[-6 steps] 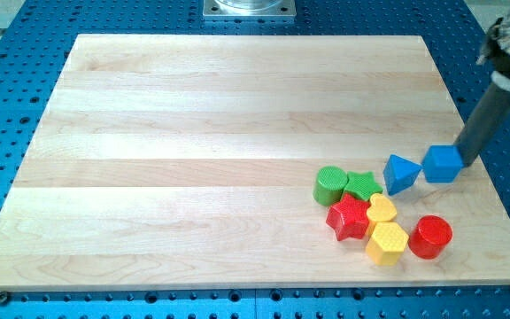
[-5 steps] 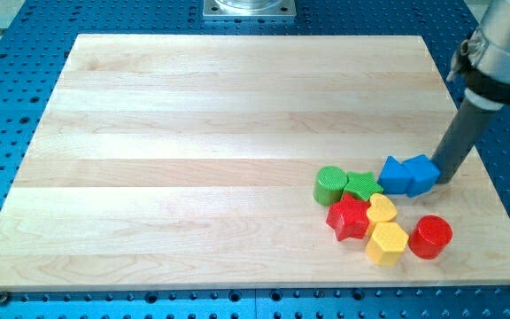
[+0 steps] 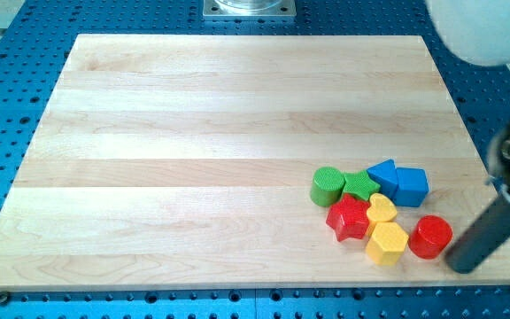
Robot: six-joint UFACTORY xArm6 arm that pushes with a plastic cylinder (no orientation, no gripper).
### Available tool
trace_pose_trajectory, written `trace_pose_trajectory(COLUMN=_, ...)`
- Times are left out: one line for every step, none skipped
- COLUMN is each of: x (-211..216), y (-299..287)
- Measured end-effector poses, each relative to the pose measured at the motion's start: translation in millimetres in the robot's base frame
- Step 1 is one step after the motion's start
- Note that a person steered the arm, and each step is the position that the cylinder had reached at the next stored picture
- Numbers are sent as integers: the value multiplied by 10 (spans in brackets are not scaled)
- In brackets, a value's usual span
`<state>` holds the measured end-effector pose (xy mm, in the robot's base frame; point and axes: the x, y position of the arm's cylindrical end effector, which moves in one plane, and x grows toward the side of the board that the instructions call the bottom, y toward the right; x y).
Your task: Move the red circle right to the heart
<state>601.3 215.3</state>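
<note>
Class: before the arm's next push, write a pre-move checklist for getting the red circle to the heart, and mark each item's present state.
1. My tip sits at the view's right of the red circle, close beside it: ok.
2. Tip touching the circle: cannot tell.
3. Yellow heart in view, up-left of the circle: ok.
4. Straight leftward push is free: not ok, the yellow hexagon lies directly left of the circle.
5. Spot right of the heart is open: cannot tell, the blue cube sits just above it.
</note>
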Motion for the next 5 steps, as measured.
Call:
trace_pose_trajectory(x=-148, y=-276)
trace_pose_trajectory(x=-19, y=-308)
trace_pose_trajectory(x=174, y=-356)
trace_pose_trajectory(x=165, y=-648)
trace_pose_trajectory(x=14, y=-810)
